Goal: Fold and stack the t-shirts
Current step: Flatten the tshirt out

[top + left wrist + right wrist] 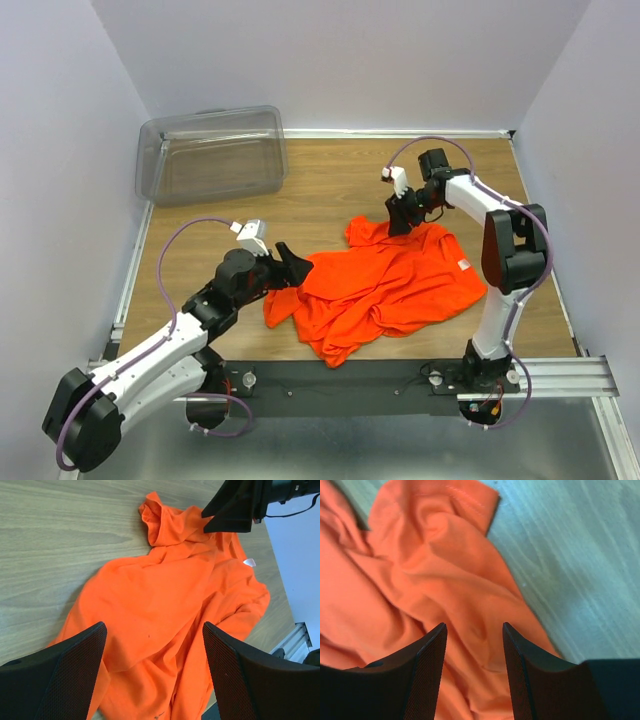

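from where i stood at the near edge, past the metal rail (350, 375) the arms were bolted to, the left gripper (295, 265) hung well above the table by the near-left edge of the t-shirt (385, 285), its jaws spread wide and nothing between them; its wrist view looked through those open jaws (154, 627) straight onto loose orange cloth (160, 605). the shirt itself lay on the wooden table (330, 180) just ahead of the arm bases, a little right of the middle, and it was a crumpled heap: ridges and rolls ran across it, one sleeve stuck out toward the far side, and the small white neck tag (463, 265) showed near its right edge. beyond the heap the right gripper (400, 222) pointed down at the far sleeve, its jaws about half parted; from its own camera (473, 627) the fabric (430, 570) lay beneath and between the fingers but was not pinched, so i judged it held nothing. farthest off, a clear plastic bin (212, 155) sat at the far-left corner, well apart from the shirt. as for progress, i saw only this one shirt, not spread flat, with no fold made and no stack begun, so by my reckoning nearly the whole job was left: flattening, folding, then stacking.
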`<move>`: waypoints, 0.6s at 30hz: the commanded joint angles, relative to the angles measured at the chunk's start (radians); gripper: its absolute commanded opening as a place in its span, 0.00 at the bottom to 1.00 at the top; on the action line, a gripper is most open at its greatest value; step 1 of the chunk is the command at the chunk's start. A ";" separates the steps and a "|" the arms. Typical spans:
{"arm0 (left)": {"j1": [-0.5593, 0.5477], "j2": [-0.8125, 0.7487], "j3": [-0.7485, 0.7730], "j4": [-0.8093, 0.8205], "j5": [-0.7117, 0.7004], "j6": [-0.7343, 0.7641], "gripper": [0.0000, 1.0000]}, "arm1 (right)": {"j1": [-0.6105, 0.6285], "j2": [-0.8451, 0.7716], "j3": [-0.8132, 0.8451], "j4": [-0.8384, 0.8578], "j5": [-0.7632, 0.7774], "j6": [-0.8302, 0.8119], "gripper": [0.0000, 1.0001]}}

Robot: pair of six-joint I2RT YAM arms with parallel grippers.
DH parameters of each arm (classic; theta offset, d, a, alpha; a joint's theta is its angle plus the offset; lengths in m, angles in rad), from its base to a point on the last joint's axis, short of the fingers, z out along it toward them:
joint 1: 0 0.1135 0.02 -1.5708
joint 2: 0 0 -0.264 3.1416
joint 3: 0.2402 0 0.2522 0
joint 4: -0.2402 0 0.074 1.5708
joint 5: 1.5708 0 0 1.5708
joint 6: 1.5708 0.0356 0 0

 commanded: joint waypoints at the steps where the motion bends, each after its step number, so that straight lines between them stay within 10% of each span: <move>1: 0.003 0.029 -0.003 0.039 0.023 -0.023 0.85 | 0.007 0.049 0.086 0.034 0.056 0.047 0.56; 18: 0.002 0.100 0.003 0.046 0.012 -0.019 0.85 | 0.009 0.132 0.105 0.053 0.077 0.025 0.50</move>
